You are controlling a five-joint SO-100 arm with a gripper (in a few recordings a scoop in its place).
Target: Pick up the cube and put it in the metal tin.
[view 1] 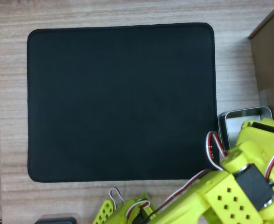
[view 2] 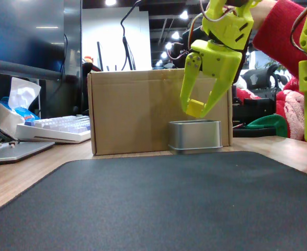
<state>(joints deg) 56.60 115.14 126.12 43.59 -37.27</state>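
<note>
Yellow cube [view 2: 195, 107]: pinched between my gripper [view 2: 197, 111] fingertips, above the metal tin [view 2: 195, 135].
Release: centre over tin, lower, then open.

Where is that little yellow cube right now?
In the fixed view the cube is held between the fingers of the gripper, in the air just above the metal tin, in front of the cardboard box.

A light wood-grain tabletop [view 1: 127, 11] carries a large black mat [view 1: 120, 102] over most of its middle. Off the mat's right edge in the overhead view, the metal tin [view 2: 195, 136] rests touching the brown cardboard box [view 2: 137, 112]. A white keyboard [view 2: 56, 128] lies at the far left in the fixed view.
</note>
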